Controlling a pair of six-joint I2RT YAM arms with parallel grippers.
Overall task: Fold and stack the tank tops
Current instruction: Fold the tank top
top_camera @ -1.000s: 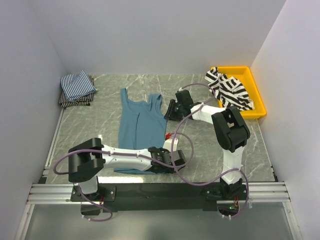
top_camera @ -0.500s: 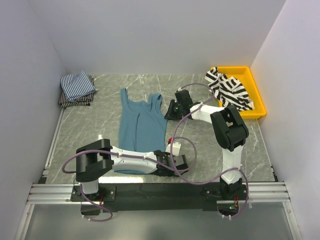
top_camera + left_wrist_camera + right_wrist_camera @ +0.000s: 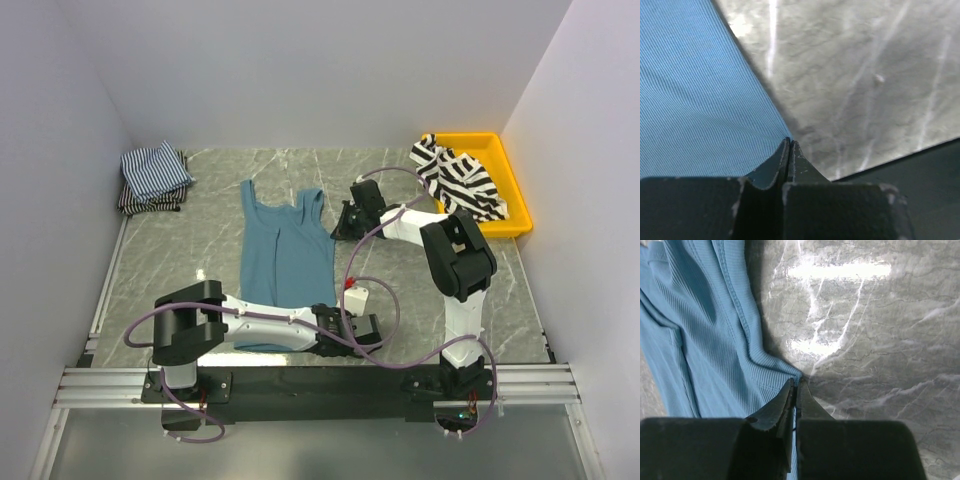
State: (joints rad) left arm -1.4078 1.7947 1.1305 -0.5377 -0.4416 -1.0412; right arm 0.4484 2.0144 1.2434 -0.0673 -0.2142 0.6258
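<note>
- Since one second ago, we note the left gripper (image 3: 352, 330) has slid right and nearer, toward the near edge of the table (image 3: 420, 300); the left arm's elbow has swung with it.
- Right gripper (image 3: 345, 222) sits almost where it was, at the right edge of the teal tank top (image 3: 285, 255).
- We log the teal tank top lying flat and lengthwise at mid-table, straps at the far end, hem at the near end.
- Left wrist view: jaws pressed together with no gap, pinching the near right corner of the teal cloth, low over the marble.
- Right wrist view: jaws likewise closed, nipping the ribbed side edge of the teal cloth, which bunches into a small fold at the tips.
- We see the black-and-white striped tank top (image 3: 460, 180) crumpled, draped over the left rim of the yellow tray (image 3: 507, 165) at the far right.
- Folded striped tops (image 3: 152, 177) are stacked at the far left corner, well apart from both arms.
</note>
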